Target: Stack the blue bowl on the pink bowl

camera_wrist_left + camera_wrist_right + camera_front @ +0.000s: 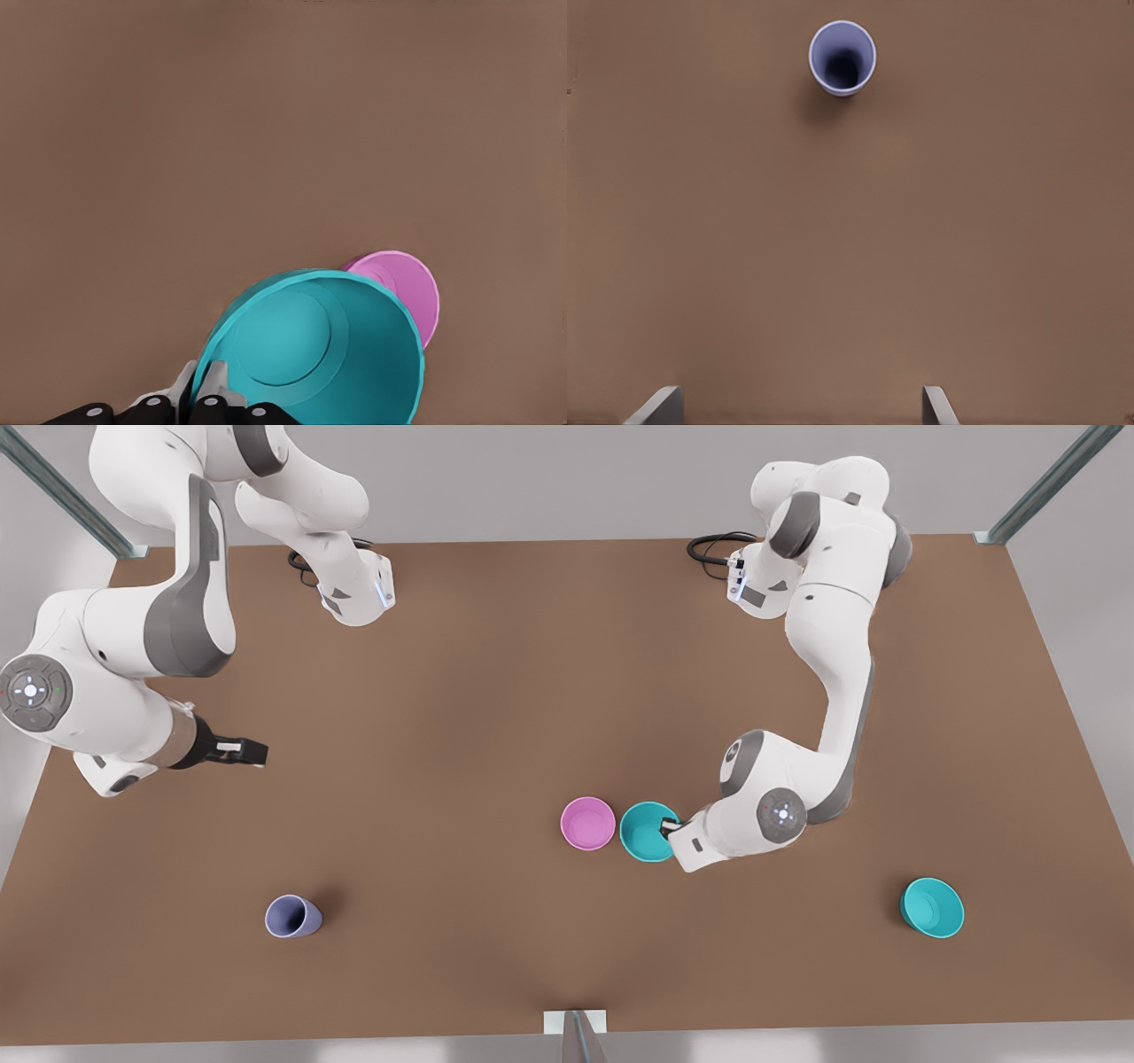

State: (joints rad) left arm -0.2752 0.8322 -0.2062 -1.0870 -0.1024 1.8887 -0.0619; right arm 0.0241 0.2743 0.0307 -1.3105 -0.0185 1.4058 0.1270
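The blue bowl is pinched at its rim by my left gripper, on the arm at the front view's right. In the left wrist view one finger sits inside the blue bowl and the other outside its wall. The pink bowl stands on the table just to the front view's left of it, and the pink bowl is partly covered by the blue one from the wrist. My right gripper waits open at the front view's left, its fingertips wide apart over bare table.
A second, slightly wider teal bowl sits near the front view's lower right. A lavender cup stands at the lower left. The brown table stretches between the two arm bases.
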